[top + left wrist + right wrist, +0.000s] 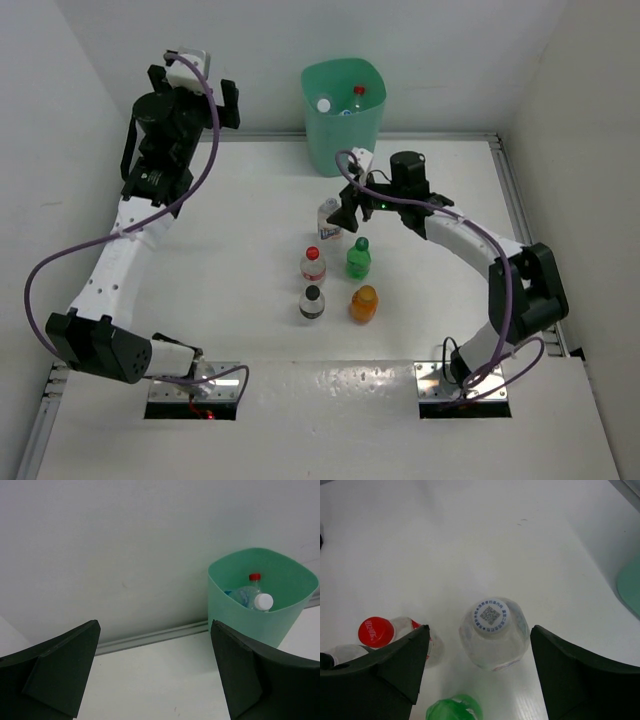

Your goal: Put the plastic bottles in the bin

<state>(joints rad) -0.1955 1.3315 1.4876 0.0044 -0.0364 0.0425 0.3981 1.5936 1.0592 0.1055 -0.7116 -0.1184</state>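
Note:
The mint-green bin stands at the back middle and holds a white-capped bottle and a red-capped bottle. Several bottles stand in front of it: a clear white-capped bottle, a red-capped one, a green one, a black-capped one and an orange one. My right gripper is open above the clear white-capped bottle, which stands between its jaws without touching them. My left gripper is open and empty, raised at the far left, facing the bin.
The right wrist view also shows the red-capped bottle by the left finger, the green bottle below, and the bin's edge at the right. White walls close the table on three sides, with a rail along the back.

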